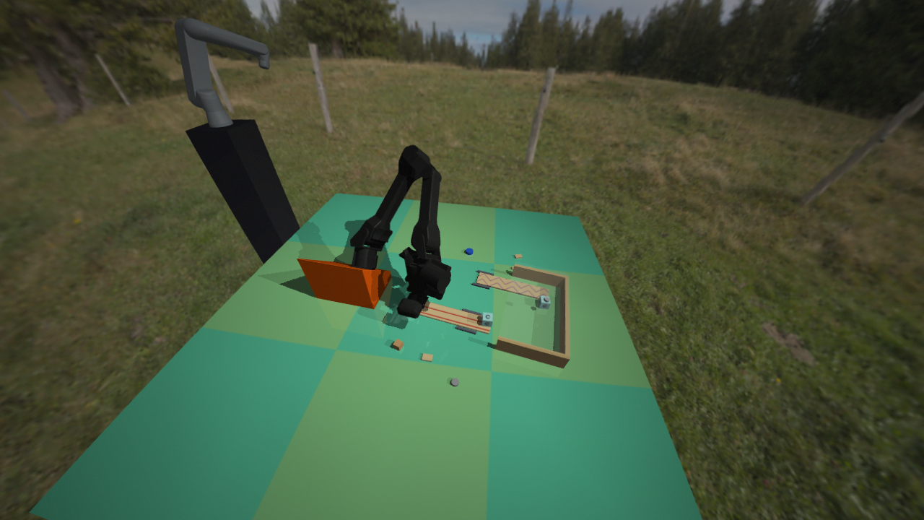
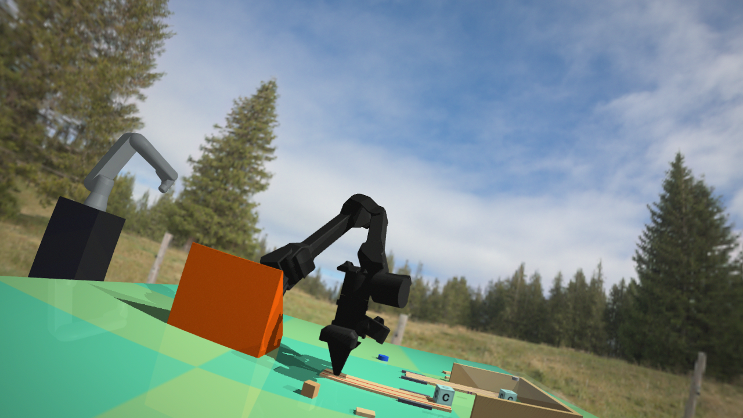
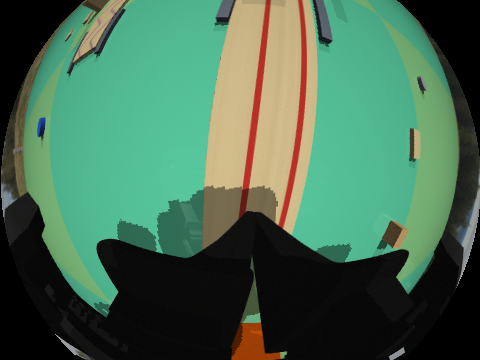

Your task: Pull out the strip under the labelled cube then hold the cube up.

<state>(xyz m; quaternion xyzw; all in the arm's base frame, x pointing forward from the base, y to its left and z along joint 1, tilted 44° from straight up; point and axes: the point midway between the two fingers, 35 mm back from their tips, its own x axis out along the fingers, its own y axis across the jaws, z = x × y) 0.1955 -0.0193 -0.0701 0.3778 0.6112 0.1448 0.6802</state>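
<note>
The red-lined wooden strip [image 1: 450, 315] [image 2: 379, 385] [image 3: 280, 100] lies between two dark rails. A pale blue cube [image 1: 486, 318] [image 2: 444, 395] marked C rests on its far end, out of sight in the wrist view. A zigzag strip [image 1: 510, 284] [image 3: 100, 30] lies parallel to it, with a second pale blue cube [image 1: 544, 302] [image 2: 507, 395] at its far end; its mark is hard to read. My gripper [image 1: 418, 313] [image 2: 337, 373] [image 3: 252, 219] is shut, pointing down, its tips at the red-lined strip's near end. Nothing shows between the fingers.
A wooden three-sided wall [image 1: 563, 323] [image 2: 525, 407] surrounds the far side. An orange wedge [image 1: 342, 284] [image 2: 228, 296] [image 3: 255, 340] stands by my base. Small wooden blocks, a blue disc [image 1: 468, 250] [image 2: 382, 357] [image 3: 41, 127] and a grey disc [image 1: 455, 382] [image 3: 421, 84] lie around. A grey arm stands behind.
</note>
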